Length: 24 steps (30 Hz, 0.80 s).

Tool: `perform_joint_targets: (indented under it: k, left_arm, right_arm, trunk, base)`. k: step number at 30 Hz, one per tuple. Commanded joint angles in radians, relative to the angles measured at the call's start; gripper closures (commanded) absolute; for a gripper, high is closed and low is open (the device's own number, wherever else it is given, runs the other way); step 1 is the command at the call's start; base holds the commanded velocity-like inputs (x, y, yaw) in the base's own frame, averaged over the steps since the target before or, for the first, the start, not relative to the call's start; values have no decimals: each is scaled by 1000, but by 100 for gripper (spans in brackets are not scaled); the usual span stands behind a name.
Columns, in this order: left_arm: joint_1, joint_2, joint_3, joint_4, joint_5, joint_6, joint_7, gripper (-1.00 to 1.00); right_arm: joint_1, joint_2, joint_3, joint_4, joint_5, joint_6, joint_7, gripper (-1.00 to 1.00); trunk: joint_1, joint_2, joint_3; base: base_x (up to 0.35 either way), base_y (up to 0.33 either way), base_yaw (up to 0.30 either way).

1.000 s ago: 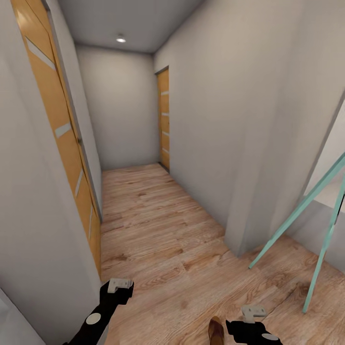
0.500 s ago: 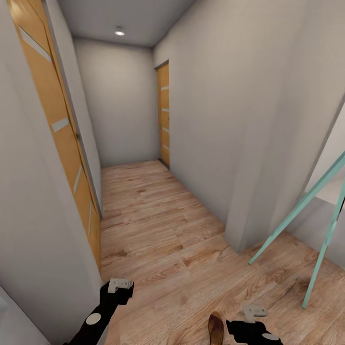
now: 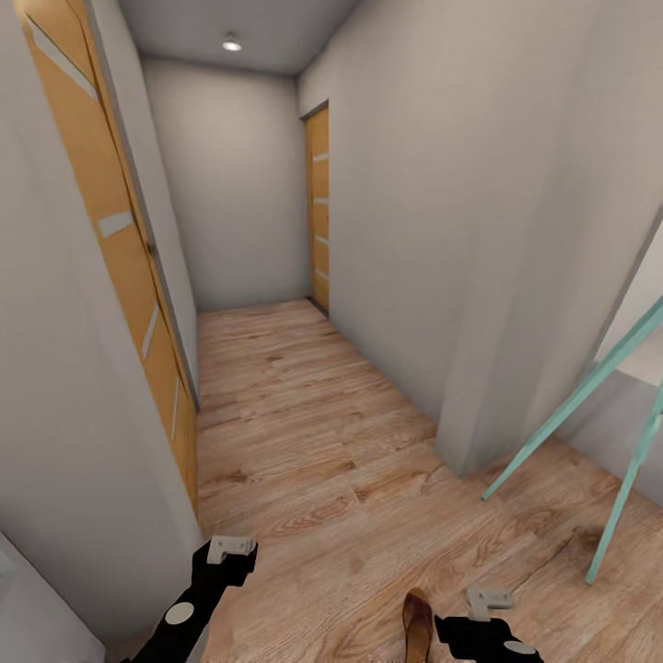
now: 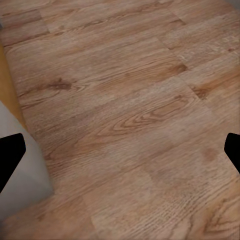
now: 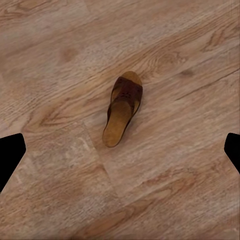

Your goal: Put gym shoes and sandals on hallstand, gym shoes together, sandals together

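1. Head view: a narrow corridor runs away from the robot over the corridor floor (image 3: 304, 433) of light wood planks. An orange door (image 3: 110, 249) stands in the left wall and a second orange door (image 3: 319, 207) in the right wall farther off, with a ceiling light (image 3: 231, 42) at the far end. Two teal slanted bars (image 3: 589, 414) lean at the right. The left gripper (image 3: 230, 549) hangs low at the near left by the wall; the right gripper (image 3: 488, 600) is at the near right. One sandal (image 3: 417, 626) lies on the floor just left of the right gripper, apart from it.

2. Left wrist view: bare plank floor (image 4: 135, 115), with a grey wall corner (image 4: 25, 170) and an orange strip beside it. The dark fingertips sit far apart at the picture's edges, spread and holding nothing.

3. Right wrist view: the sandal (image 5: 123, 108) lies flat on the planks, sole down, between the widely parted fingertips, which grasp nothing.
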Motion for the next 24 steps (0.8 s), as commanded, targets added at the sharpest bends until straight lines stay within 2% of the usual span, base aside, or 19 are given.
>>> perform_joint_targets:
  k: [1, 17, 24]
  left_arm:
    - [-1, 0, 0, 0, -5, -3, 0, -100]
    - [-1, 0, 0, 2, -5, -3, 0, -100]
    - [-1, 0, 0, 2, -5, -3, 0, -100]
  right_arm:
    - [0, 0, 0, -1, 0, 5, 2, -100]
    - [-1, 3, 2, -1, -1, -3, 5, -100]
    - [-1, 3, 2, -1, 0, -4, 3, -100]
  trunk:
    - [4, -8, -5]
    - [65, -120, -57]
    - [92, -169, -89]
  base:
    - [0, 0, 31]
    - [0, 0, 4]
    - [0, 0, 0]
